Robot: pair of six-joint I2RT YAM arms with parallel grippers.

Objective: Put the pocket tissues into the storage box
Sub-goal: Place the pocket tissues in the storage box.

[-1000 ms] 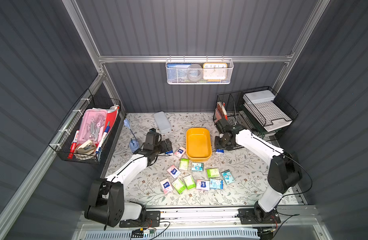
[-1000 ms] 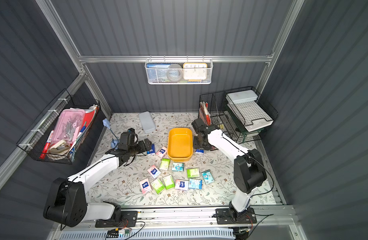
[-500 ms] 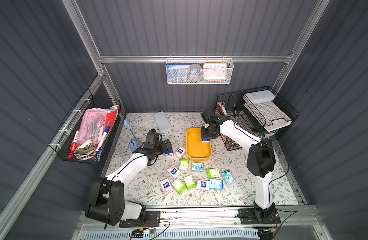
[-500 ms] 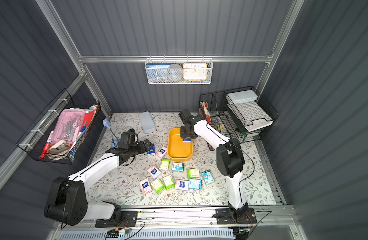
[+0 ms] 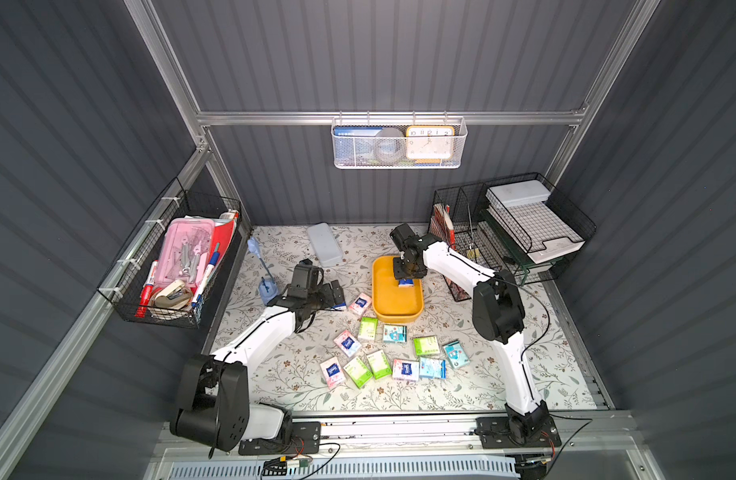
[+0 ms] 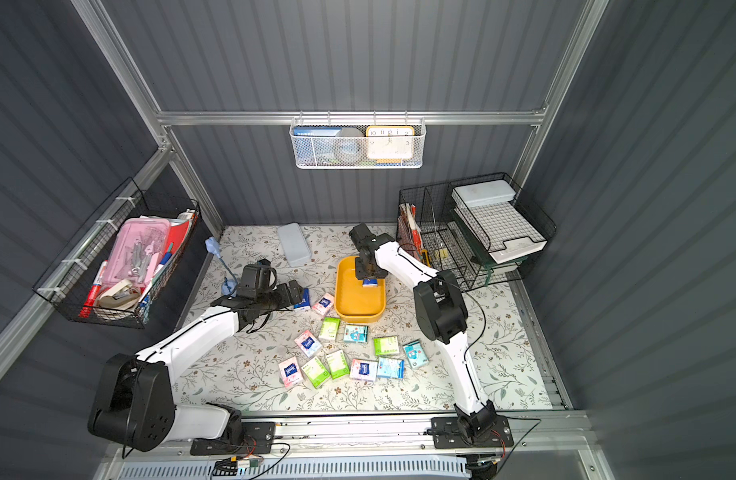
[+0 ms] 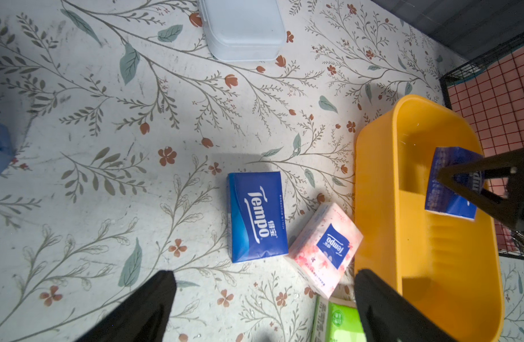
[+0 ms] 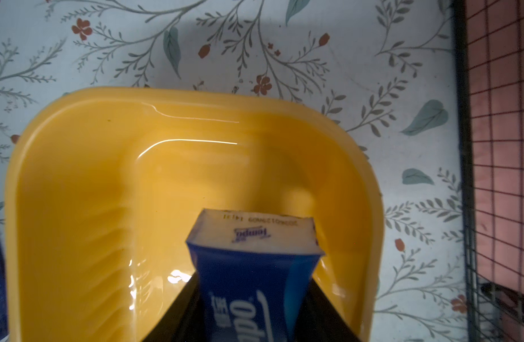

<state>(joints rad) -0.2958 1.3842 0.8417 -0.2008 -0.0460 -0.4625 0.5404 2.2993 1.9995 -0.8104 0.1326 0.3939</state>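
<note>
Grey ribbed walls close in a floral tabletop (image 5: 461, 386), and the yellow storage box (image 5: 393, 309) sits toward its back middle, its long side running front to back. The right gripper (image 5: 407, 279) hangs over the far end of the box, fingers drawn in narrow and clamped on the sides of a dark blue packet (image 8: 254, 266). The right wrist view shows the packet's white end pointing down at the yellow floor. It is inside the box's outline, but I cannot tell whether it touches the bottom. No other packet shows in the box. The left gripper (image 7: 263, 296) is low over the table to the left of the box, its fingers (image 7: 142, 311) spread wide with nothing between them. A second dark blue packet (image 7: 256, 216) lies flat just ahead of the fingertips. Beside it, a pink-white packet (image 7: 325, 248) lies right against the box's left wall. The other packets (image 5: 405, 370), lime green, light blue and pink-white, lie scattered flat on the table in front of the box, all outside it. A grey lidded case (image 5: 324, 249) rests near the back wall, apart from both arms.
</note>
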